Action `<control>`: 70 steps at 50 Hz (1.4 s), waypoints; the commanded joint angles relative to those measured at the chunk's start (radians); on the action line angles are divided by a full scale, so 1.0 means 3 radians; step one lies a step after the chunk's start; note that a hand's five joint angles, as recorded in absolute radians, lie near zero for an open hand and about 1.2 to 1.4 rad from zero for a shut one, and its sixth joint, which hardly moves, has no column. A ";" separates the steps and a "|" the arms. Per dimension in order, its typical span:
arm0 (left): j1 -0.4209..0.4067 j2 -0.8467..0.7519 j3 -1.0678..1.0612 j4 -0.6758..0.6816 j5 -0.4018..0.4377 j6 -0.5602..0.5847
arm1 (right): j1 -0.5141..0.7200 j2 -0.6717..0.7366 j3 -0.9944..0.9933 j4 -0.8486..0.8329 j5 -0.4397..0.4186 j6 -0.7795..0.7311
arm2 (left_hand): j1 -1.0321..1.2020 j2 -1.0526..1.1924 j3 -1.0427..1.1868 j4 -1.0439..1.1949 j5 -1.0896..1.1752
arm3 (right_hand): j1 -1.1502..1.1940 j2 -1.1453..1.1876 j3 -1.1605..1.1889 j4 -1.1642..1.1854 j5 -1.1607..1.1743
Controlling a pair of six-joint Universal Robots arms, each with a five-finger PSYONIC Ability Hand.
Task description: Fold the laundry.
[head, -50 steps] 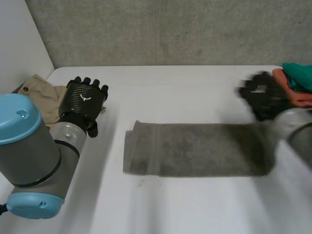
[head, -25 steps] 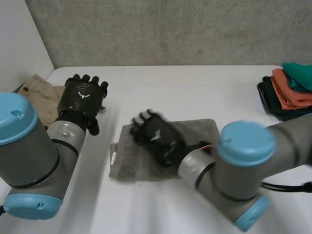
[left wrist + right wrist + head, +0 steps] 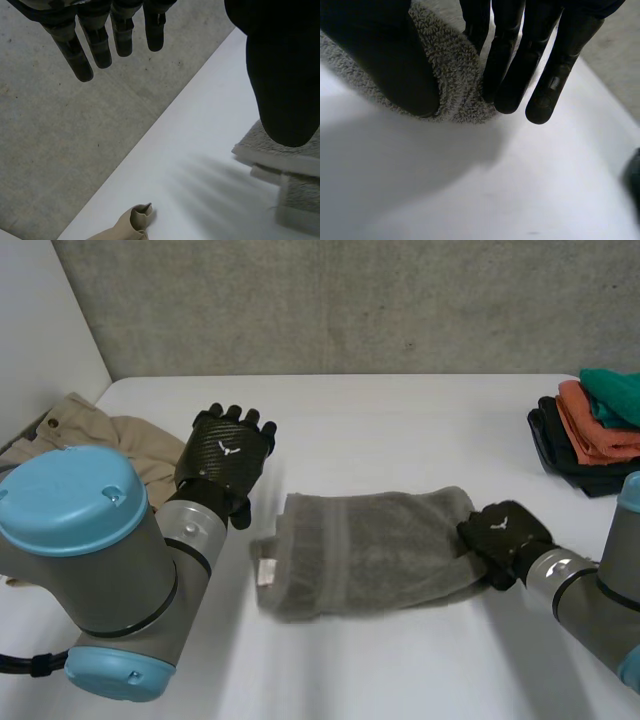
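A grey towel [image 3: 370,552] lies folded across the middle of the white table [image 3: 400,420], a small label at its left end. My right hand [image 3: 503,538] is at the towel's right end. In the right wrist view the towel's edge [image 3: 456,70] sits pinched between the thumb and fingers of that hand [image 3: 512,55]. My left hand [image 3: 228,448] hovers open just left of the towel's left end, fingers straight and apart. In the left wrist view the towel's corner [image 3: 297,172] lies under the thumb side of my left hand [image 3: 100,42], without contact.
A crumpled beige garment [image 3: 110,435] lies at the table's far left; its tip [image 3: 132,222] also appears in the left wrist view. A stack of folded clothes [image 3: 595,425], teal, orange and black, sits at the right edge. A concrete wall runs behind.
The towel was long a second ago and is now shorter and doubled over. My right hand swept from far right to the towel's left, then back to its right end. My left hand moved right.
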 commanded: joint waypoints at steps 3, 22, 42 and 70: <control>0.0010 0.0122 -0.0033 -0.0004 -0.0040 0.0000 | 0.0778 -0.0154 -0.0377 -0.0190 0.0137 -0.0281 | -0.0076 -0.0105 -0.0124 -0.0096 -0.0160 | 0.1701 0.0788 0.0711 0.0705 0.0944; 0.0276 0.0332 -0.0233 -0.0045 -0.0122 -0.0393 | 0.1803 0.0327 -0.0766 -0.0717 0.0060 0.0591 | -0.0024 -0.0054 -0.0072 -0.0045 -0.0108 | -0.2372 -0.3285 -0.3361 -0.3368 -0.3129; -0.0516 -0.0593 0.0503 -0.0499 -0.0188 -0.1253 | 0.0907 0.0229 -0.1282 0.0689 0.0158 0.2234 | 0.0093 0.0064 0.0045 0.0073 0.0009 | -0.2372 -0.3285 -0.3361 -0.3368 -0.3129; -0.0424 -0.0839 0.0396 -0.0669 -0.0588 -0.0527 | 0.1419 0.1120 -0.1926 0.0889 0.0526 0.1421 | 0.0025 -0.0005 -0.0023 0.0004 -0.0059 | -0.2372 -0.3285 -0.3361 -0.3368 -0.3129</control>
